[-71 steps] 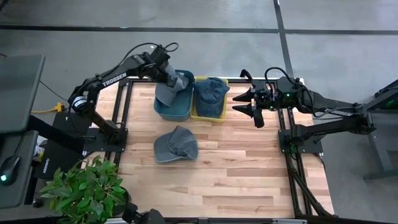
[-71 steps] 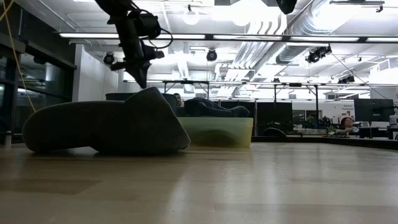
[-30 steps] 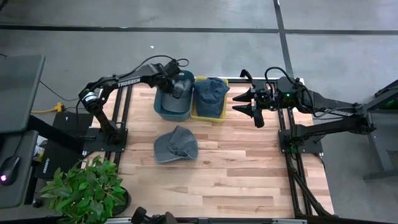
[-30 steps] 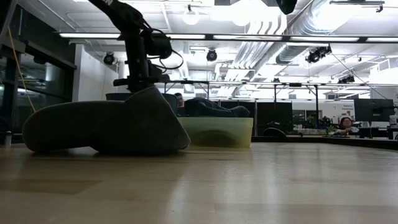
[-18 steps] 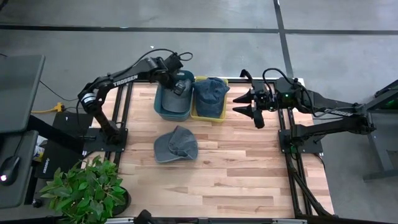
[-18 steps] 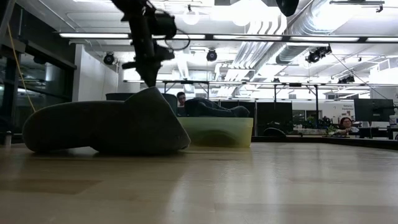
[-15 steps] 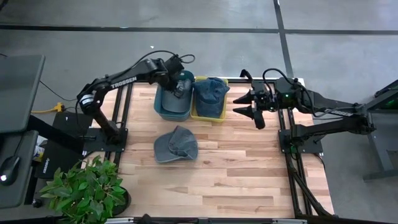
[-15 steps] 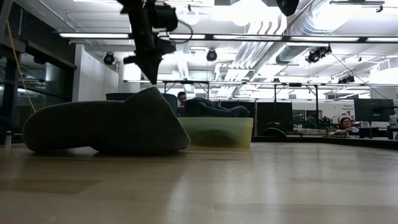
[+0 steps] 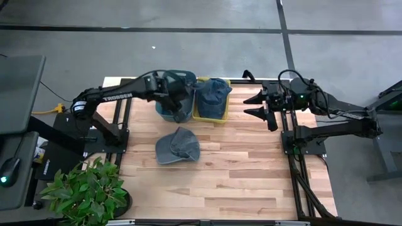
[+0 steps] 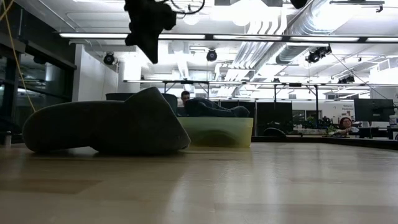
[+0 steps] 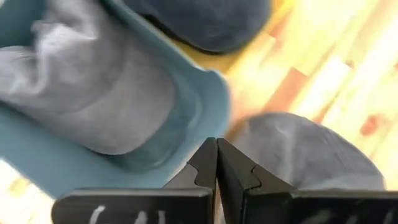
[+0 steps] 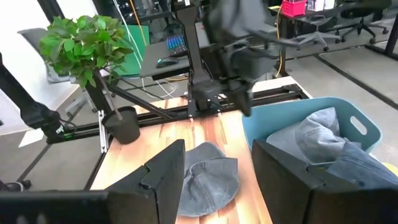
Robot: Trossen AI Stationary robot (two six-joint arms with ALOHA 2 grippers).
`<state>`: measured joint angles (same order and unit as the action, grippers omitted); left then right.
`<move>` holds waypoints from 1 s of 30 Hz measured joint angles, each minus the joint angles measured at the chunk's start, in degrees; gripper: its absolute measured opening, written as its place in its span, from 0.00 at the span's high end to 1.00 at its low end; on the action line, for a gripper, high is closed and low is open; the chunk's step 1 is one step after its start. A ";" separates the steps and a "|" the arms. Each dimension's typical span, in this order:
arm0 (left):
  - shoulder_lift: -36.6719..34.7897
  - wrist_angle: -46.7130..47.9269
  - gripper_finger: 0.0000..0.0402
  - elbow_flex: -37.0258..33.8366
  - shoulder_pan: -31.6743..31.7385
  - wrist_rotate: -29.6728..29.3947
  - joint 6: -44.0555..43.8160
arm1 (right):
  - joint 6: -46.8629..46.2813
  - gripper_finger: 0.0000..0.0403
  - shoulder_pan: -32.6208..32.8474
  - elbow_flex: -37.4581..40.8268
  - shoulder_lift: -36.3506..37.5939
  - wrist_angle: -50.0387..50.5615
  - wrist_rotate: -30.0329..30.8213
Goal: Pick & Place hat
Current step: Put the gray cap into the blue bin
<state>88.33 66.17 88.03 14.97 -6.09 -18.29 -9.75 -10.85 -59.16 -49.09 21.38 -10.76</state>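
A grey hat point(image 9: 177, 145) lies crown up on the wood table, near the middle; it fills the low view's left point(image 10: 106, 127). A second grey hat point(image 11: 93, 93) lies inside the blue bin point(image 9: 164, 112). A dark blue hat point(image 9: 212, 93) sits in the yellow bin point(image 9: 200, 117) beside it. My left gripper point(image 9: 181, 113) hangs shut and empty above the blue bin's near rim, pointing steeply down point(image 11: 216, 155). My right gripper point(image 9: 246, 106) stands open and empty at the table's right edge, level, facing the bins point(image 12: 230, 168).
The two bins stand side by side at the table's far edge. A potted plant point(image 9: 85, 191) stands off the near left corner. Bare wood point(image 9: 251, 169) stretches to the right of and nearer than the lying hat. The frame's posts point(image 9: 289, 147) line the right side.
My left gripper has risen out of the blue bin and swung toward the table's near edge, over the bin's near rim, rolling as it went; it stayed shut. The grey hat stays in the bin. My right gripper has drawn back slightly toward the right edge.
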 joint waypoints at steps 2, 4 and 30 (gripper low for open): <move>0.00 -0.02 1.00 0.00 -2.38 0.02 -0.81 | 0.80 0.55 0.00 0.00 0.71 0.89 0.02; 0.00 0.00 1.00 0.00 -4.61 0.28 -1.92 | 1.21 0.55 0.00 0.00 1.40 1.99 0.01; 0.98 -11.45 0.36 -9.85 -29.34 3.09 -9.92 | 7.27 0.55 0.00 0.00 5.32 11.09 -0.42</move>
<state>89.31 54.72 78.18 -14.37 -3.00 -28.21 -2.48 -10.85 -59.16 -43.77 32.47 -11.18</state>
